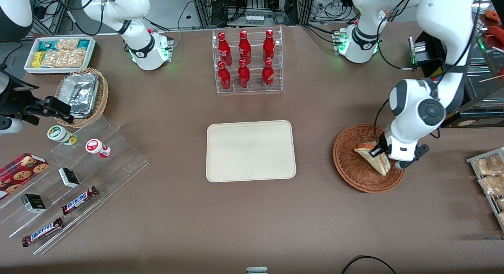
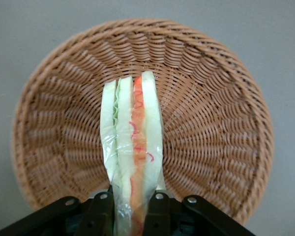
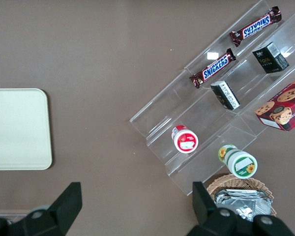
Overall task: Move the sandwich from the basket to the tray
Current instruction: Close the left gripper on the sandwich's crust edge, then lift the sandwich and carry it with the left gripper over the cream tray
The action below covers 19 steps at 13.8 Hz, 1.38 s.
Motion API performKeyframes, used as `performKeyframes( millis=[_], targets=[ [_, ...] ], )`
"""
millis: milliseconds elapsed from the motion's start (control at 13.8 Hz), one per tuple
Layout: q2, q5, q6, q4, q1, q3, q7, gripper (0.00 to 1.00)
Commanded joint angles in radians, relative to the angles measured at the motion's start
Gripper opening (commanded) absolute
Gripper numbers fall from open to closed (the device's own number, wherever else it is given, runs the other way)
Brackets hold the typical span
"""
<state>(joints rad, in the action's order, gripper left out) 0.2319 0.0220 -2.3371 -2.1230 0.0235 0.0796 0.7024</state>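
Note:
The sandwich (image 1: 373,156), a wrapped wedge of white bread with orange and green filling, is over the reddish-brown wicker basket (image 1: 350,163) at the working arm's end of the table. My gripper (image 1: 384,155) is shut on the sandwich. In the left wrist view the black fingers (image 2: 104,216) press both sides of the sandwich (image 2: 132,147), with the basket (image 2: 211,128) beneath it. The cream tray (image 1: 251,150) lies empty at the table's middle, beside the basket, and also shows in the right wrist view (image 3: 17,129).
A clear rack of red bottles (image 1: 247,61) stands farther from the front camera than the tray. Toward the parked arm's end are clear steps with snack bars (image 1: 78,199), a tan basket with foil trays (image 1: 82,95) and a white snack bin (image 1: 59,53). A wire rack of snack bags (image 1: 490,175) sits at the working arm's end.

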Motion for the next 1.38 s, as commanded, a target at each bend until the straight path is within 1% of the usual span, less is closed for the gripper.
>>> performKeyframes(
  millis=[0,145,362,507,725,1014,1159,1304],
  targets=[
    [-0.025,-0.004,0.178,0.14,0.009,0.022,-0.004,0.17],
    [-0.013,-0.002,0.252,0.231,0.013,0.051,-0.003,0.17],
    [-0.003,-0.001,0.285,0.32,0.015,0.133,0.008,0.17],
    [0.035,0.001,0.301,0.388,0.03,0.187,0.008,0.17],
    [0.122,0.004,0.326,0.498,0.142,0.197,0.014,0.16],
    [0.222,0.01,0.325,0.578,0.291,0.193,0.043,0.16],
    [0.259,0.047,0.326,0.606,0.338,0.195,0.043,0.16],
    [0.291,0.061,0.317,0.614,0.389,0.195,0.043,0.16]
  ],
)
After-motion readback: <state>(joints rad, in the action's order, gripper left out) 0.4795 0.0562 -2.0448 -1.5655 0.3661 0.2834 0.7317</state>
